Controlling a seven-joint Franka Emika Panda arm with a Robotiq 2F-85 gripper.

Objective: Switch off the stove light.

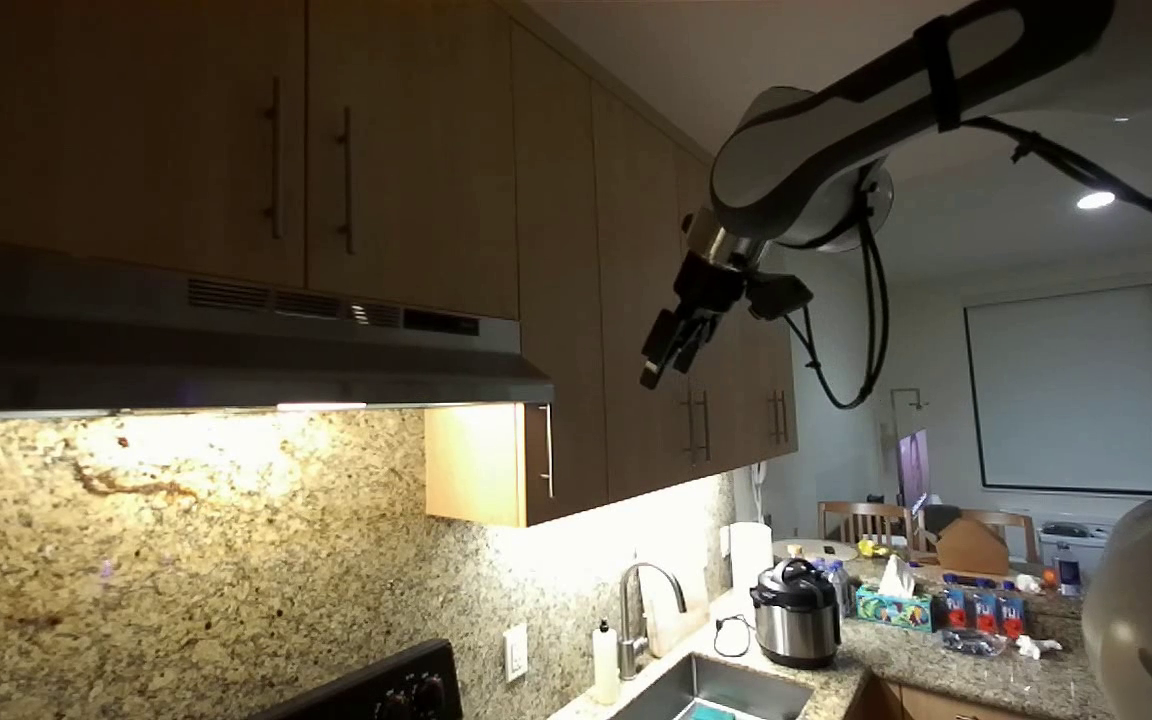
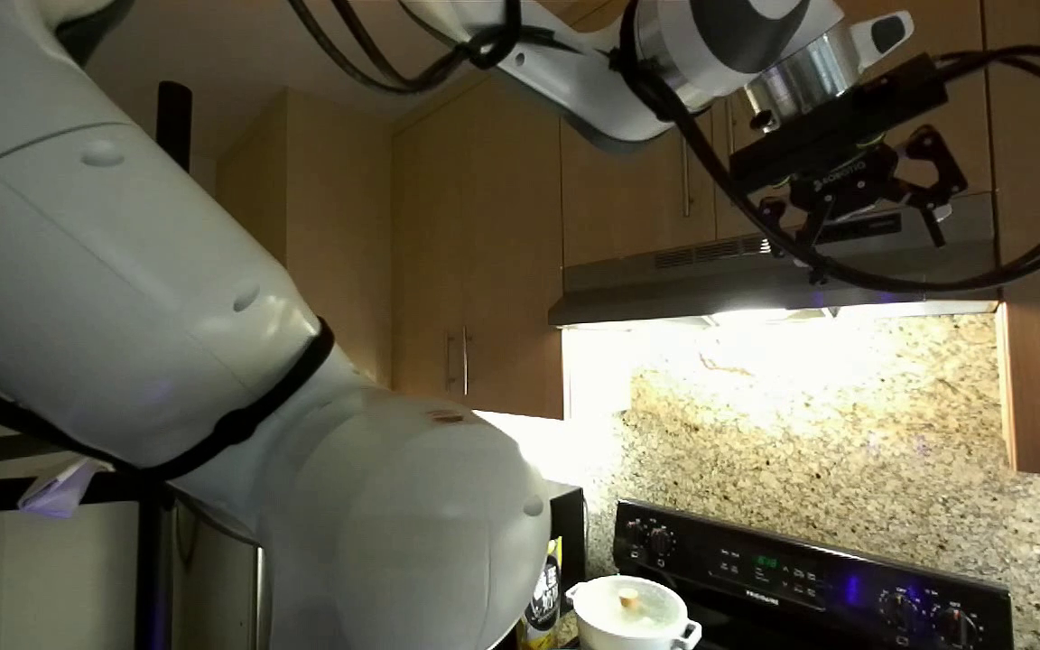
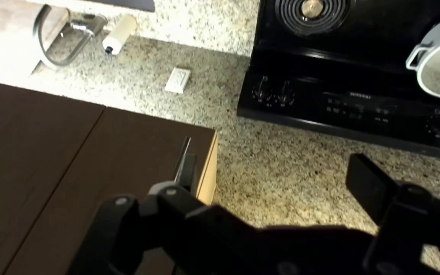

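Observation:
The stove light (image 1: 321, 406) glows under the grey range hood (image 1: 216, 360). The light (image 2: 750, 316) and hood (image 2: 655, 291) also show in an exterior view. A dark panel (image 1: 441, 322) sits at the right end of the hood's front; its single switches are too small to make out. My gripper (image 1: 666, 368) is in the air, pointing down, to the right of the hood in this view. In an exterior view the gripper (image 2: 878, 253) overlaps the hood front and partly hides the panel. In the wrist view the gripper (image 3: 273, 162) is open and empty; the hood is out of view.
Upper cabinets (image 1: 416, 150) stand over and beside the hood. A cabinet handle (image 3: 183, 158) shows beside a finger in the wrist view. The black stove (image 3: 319, 57) carries a white pot (image 2: 630, 614). A faucet (image 1: 626, 610) and pressure cooker (image 1: 796, 625) stand further along.

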